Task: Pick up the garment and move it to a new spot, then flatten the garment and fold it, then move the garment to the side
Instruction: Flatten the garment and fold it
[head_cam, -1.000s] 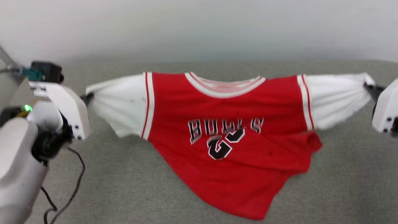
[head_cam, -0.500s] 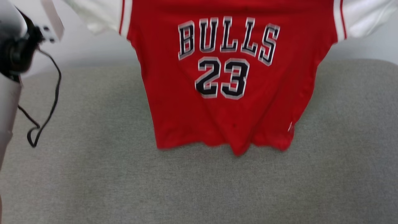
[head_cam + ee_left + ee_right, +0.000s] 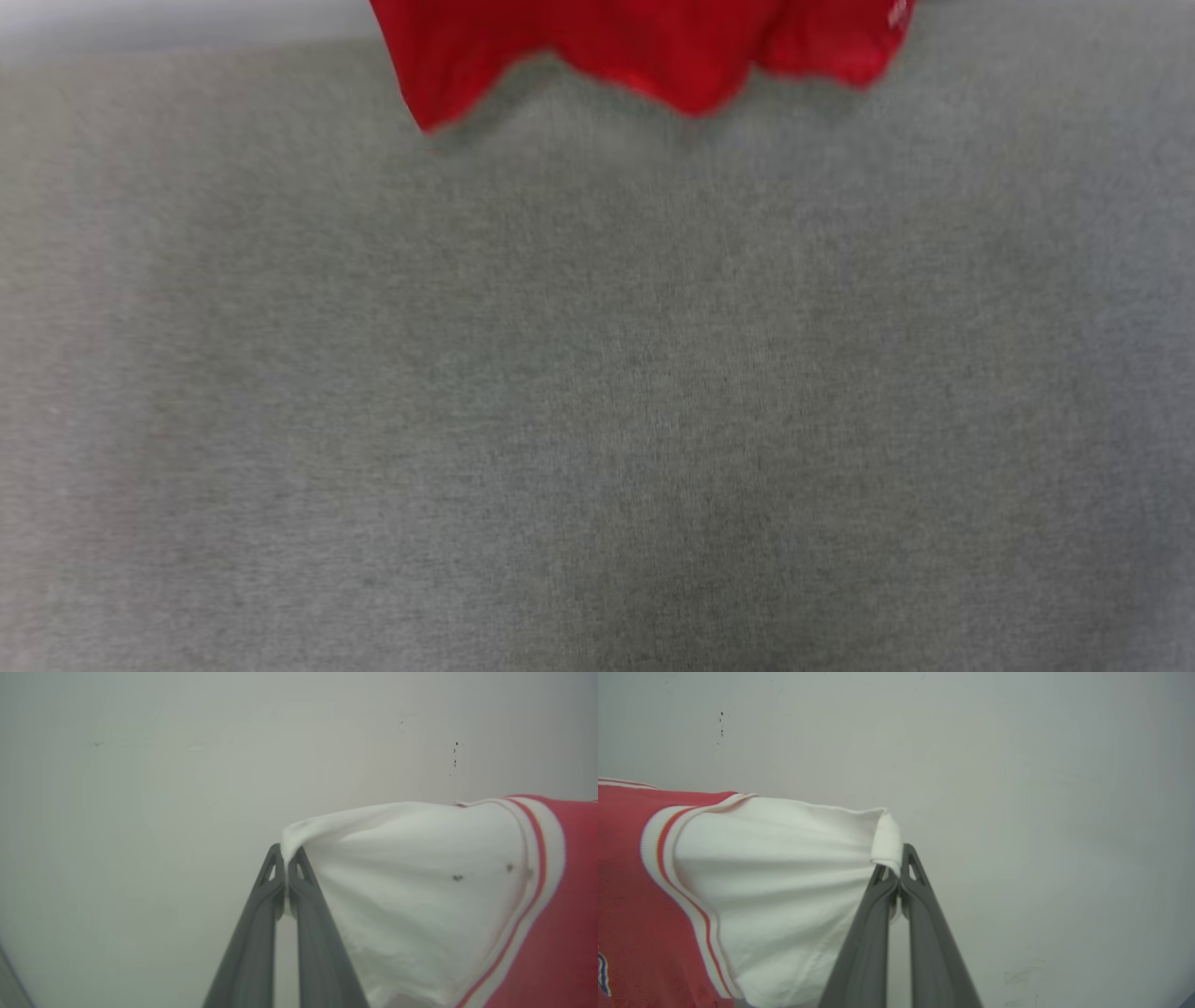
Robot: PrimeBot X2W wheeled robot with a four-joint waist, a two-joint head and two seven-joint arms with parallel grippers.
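A wide gray fabric surface (image 3: 597, 392) is stretching across the head view, and the red garment (image 3: 635, 47) is hanging over its far part, wavy hem dangling at the top of that view. The left gripper (image 3: 286, 858) is pinching one white sleeve tip with its jaws pressed together. The right gripper (image 3: 896, 863) is clamping the other sleeve tip likewise, both before a pale wall (image 3: 140, 765).

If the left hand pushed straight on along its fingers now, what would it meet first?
Past the garment's sleeve pinched in the left hand, only the pale wall lies ahead. How far off it stands is unclear.
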